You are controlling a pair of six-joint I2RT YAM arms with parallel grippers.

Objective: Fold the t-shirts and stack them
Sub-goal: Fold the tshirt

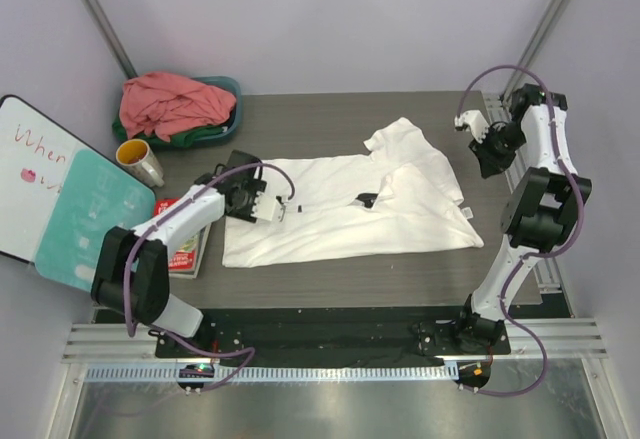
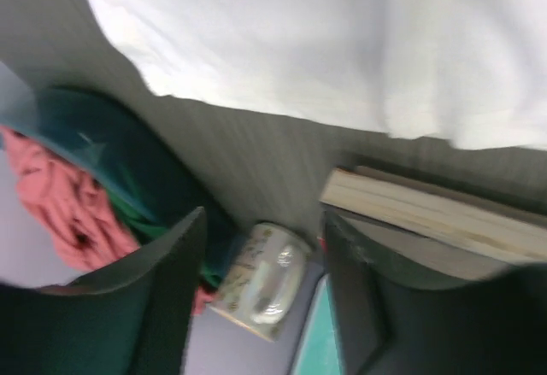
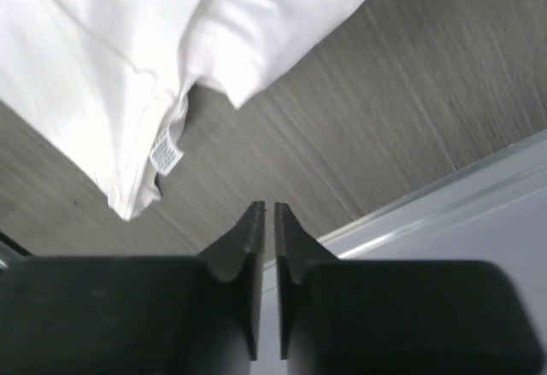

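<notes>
The white t-shirt [image 1: 340,209] lies spread and creased on the dark table, with a small black mark [image 1: 365,199] near its collar. It also shows in the left wrist view [image 2: 325,42] and in the right wrist view [image 3: 128,50], where its label [image 3: 165,151] is visible. The salmon-pink t-shirt [image 1: 170,104] is heaped on the dark green t-shirt [image 1: 205,136] in the teal basin [image 1: 232,89]. My left gripper [image 1: 228,177] hangs open and empty by the white shirt's left edge [image 2: 265,217]. My right gripper [image 1: 466,122] is shut and empty, raised near the table's right edge [image 3: 269,208].
A patterned mug [image 1: 140,164] stands left of the shirt and also shows in the left wrist view [image 2: 265,281]. A book [image 1: 185,244] lies at the front left, beside a whiteboard [image 1: 50,189]. A metal rail [image 3: 444,196] runs along the table's right edge.
</notes>
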